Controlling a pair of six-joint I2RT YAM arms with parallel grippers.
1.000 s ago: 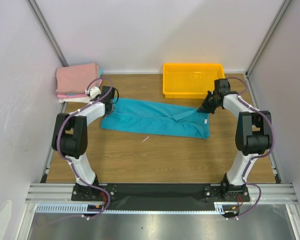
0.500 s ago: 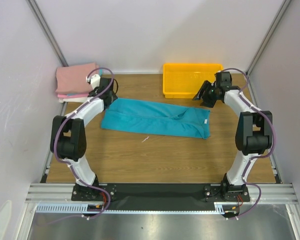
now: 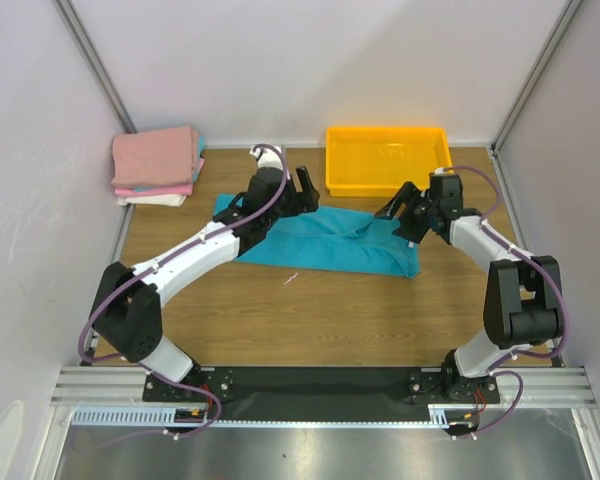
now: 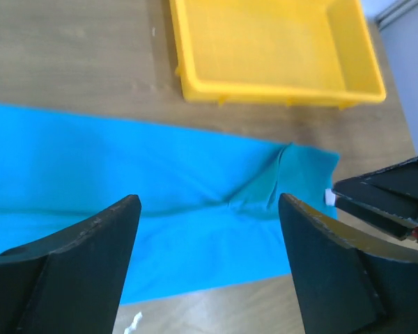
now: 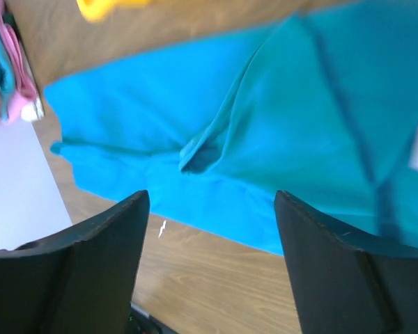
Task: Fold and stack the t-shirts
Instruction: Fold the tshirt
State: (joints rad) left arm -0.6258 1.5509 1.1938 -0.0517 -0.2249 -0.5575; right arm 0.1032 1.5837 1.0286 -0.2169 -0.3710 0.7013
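Teal t-shirt [image 3: 330, 250] is lying as a folded strip at the bench [image 3: 310, 310] centre; left fingers [image 4: 76, 264] and right fingers [image 5: 334, 264] are hovering released above it; folded stack [image 3: 158, 160] is sitting at 10 o'clock.

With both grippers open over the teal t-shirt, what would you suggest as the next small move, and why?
Probably lower the right gripper and pinch the raised crease near the right end of the teal t-shirt. Both it and the left gripper are open and empty, and the shirt lies as a strip, not yet folded across.
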